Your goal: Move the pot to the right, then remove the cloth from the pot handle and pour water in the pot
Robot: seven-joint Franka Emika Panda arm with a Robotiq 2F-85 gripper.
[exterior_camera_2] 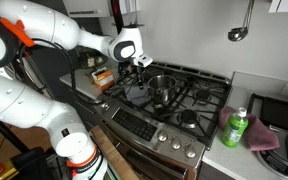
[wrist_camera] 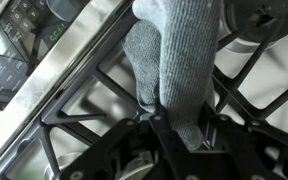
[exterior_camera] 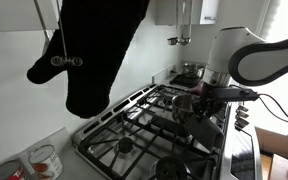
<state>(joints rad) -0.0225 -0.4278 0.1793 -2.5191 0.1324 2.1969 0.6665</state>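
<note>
Grey cloth (wrist_camera: 174, 70), clamped in the fingers (wrist_camera: 156, 140), hangs over black stove grates (wrist_camera: 84, 110); steel pot (exterior_camera_2: 162, 90) sits on the grates.

We saw the pot (exterior_camera_2: 162, 90) and the cloth (wrist_camera: 174, 60) crowding the gripper (exterior_camera_2: 140, 66); open stove grate (exterior_camera_2: 206, 92) lay free beyond them.

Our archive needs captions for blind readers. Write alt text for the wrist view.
Close up, a grey knitted cloth is pinched in the gripper and runs up the middle of the picture. Behind it lie black stove grates, with the stove's steel front edge crossing diagonally at upper left.
</note>
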